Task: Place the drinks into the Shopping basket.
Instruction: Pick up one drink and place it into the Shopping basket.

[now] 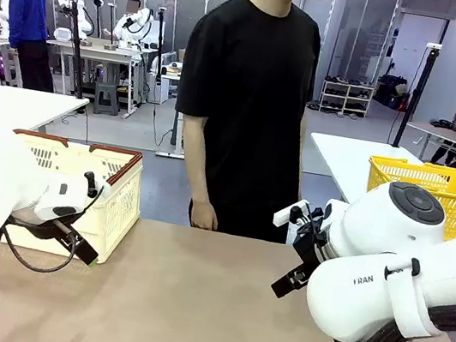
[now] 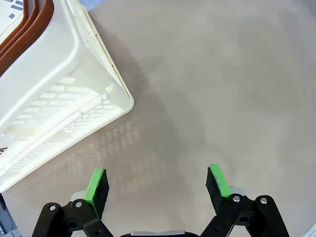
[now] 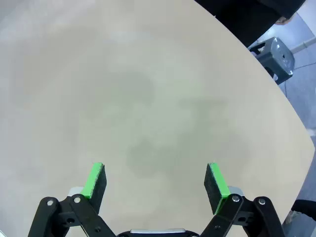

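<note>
The drinks are out of view. The Shopping basket [image 1: 116, 202], cream-white with a dark brown rim, stands on the tan table at the far left. In the left wrist view its slotted wall [image 2: 54, 94] fills the upper left. My left gripper [image 1: 78, 243] hovers just in front of the basket, to its right side, open with nothing between the green pads [image 2: 96, 183]. My right gripper [image 1: 294, 260] hangs over the table's right half, also open and empty, with bare tabletop between its pads [image 3: 216, 180].
A person in a black shirt [image 1: 248, 96] stands at the table's far edge, one hand [image 1: 204, 215] hanging near it. A yellow mesh basket [image 1: 434, 182] sits on a white table at the back right. The right wrist view catches the table's rounded edge [image 3: 276, 106] and a grey stool [image 3: 276, 54].
</note>
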Robot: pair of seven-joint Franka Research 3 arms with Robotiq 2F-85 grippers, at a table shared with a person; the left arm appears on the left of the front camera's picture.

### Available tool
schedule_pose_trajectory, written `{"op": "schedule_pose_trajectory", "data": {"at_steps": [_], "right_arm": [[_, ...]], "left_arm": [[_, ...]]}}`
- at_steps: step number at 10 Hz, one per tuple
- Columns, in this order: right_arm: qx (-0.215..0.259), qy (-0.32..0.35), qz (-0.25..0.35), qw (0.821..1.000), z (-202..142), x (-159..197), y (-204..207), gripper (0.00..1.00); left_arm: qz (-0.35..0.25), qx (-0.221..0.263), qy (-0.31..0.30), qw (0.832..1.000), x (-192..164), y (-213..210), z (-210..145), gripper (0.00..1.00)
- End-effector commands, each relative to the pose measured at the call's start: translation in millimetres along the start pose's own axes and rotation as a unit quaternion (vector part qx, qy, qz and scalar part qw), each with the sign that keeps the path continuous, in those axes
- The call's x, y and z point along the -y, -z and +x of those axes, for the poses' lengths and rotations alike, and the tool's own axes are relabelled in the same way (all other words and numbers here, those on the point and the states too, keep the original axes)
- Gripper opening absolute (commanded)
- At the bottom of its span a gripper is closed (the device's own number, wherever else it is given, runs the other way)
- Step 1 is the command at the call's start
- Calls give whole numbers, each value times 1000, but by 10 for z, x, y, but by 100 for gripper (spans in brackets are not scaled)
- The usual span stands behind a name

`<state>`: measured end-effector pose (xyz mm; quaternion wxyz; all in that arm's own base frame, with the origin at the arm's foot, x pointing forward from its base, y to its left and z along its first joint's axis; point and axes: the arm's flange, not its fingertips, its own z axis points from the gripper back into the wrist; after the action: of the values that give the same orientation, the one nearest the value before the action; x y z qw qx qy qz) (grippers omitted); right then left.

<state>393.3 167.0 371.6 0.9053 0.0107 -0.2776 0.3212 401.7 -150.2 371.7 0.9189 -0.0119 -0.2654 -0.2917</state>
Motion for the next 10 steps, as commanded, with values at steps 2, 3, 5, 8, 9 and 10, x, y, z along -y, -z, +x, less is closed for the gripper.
{"op": "schedule_pose_trajectory", "data": {"at_steps": [2, 3, 5, 8, 9, 10], "right_arm": [[0, 0, 0, 1000, 0, 0, 0, 100], [0, 0, 0, 1000, 0, 0, 0, 100], [0, 0, 0, 1000, 0, 0, 0, 100], [0, 0, 0, 1000, 0, 0, 0, 100], [0, 0, 0, 1000, 0, 0, 0, 100], [0, 0, 0, 1000, 0, 0, 0, 100]], "left_arm": [[0, 0, 1, 1000, 5, 0, 1, 100], [0, 0, 1, 1000, 5, 0, 1, 100], [0, 0, 1, 1000, 5, 0, 1, 100], [0, 0, 1, 1000, 5, 0, 1, 100], [0, 0, 1, 1000, 5, 0, 1, 100], [0, 0, 1, 1000, 5, 0, 1, 100]]}}
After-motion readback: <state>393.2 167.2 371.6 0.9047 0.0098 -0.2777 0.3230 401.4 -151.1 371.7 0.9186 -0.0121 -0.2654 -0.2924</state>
